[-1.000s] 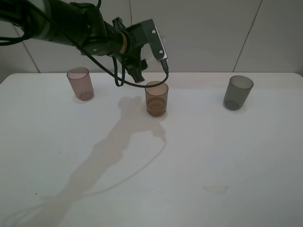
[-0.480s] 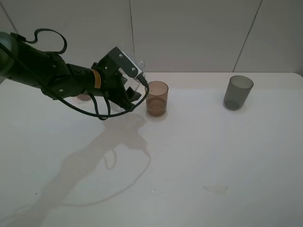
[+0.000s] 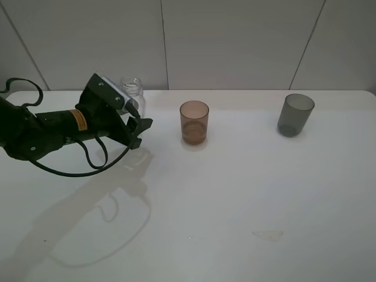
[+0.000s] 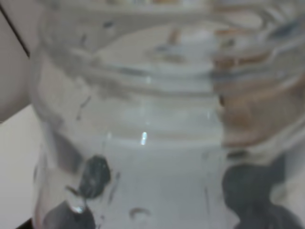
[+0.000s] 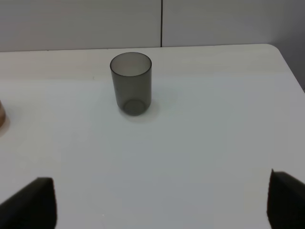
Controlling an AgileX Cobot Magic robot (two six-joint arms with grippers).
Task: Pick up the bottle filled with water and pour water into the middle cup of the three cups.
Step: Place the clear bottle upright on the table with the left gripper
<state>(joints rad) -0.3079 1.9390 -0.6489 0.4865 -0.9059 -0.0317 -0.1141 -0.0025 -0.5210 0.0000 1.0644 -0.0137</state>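
Pale wall panels (image 3: pixel 235 41) rise behind the white desk (image 3: pixel 235 188) I work on. My left arm lies low over the left side of the desk, and my left hand (image 3: pixel 139 130) is clamped on the small clear colourless plastic bottle (image 3: pixel 133 89) with rounded shoulders and a wide threaded neck. The bottle stands upright with no cap. From the high camera only its neck and shoulders show above my wrist; the rest is hidden behind the hand. In my left wrist view the bottle (image 4: pixel 143 119) fills nearly the whole picture. It is blurred, and dark shapes show through its lower part.

To the right of the bottle, apart from it, the translucent amber-brown plastic tumbler (image 3: pixel 194 122) stands upright near the middle of the far side of the desk. Its lower part looks darker than its rim. Farther right, well apart, stands the smoky grey translucent plastic tumbler (image 3: pixel 295 114), also upright.

My right hand (image 5: pixel 159 200) is spread wide, released, with nothing between its dark fingertips (image 5: pixel 33 202). It hovers over bare desk, facing the grey tumbler.

A small faint glossy smear (image 3: pixel 267 235) lies on the near part of the desk, well away from both tumblers. A black cable (image 3: pixel 88 167) loops below my left arm.
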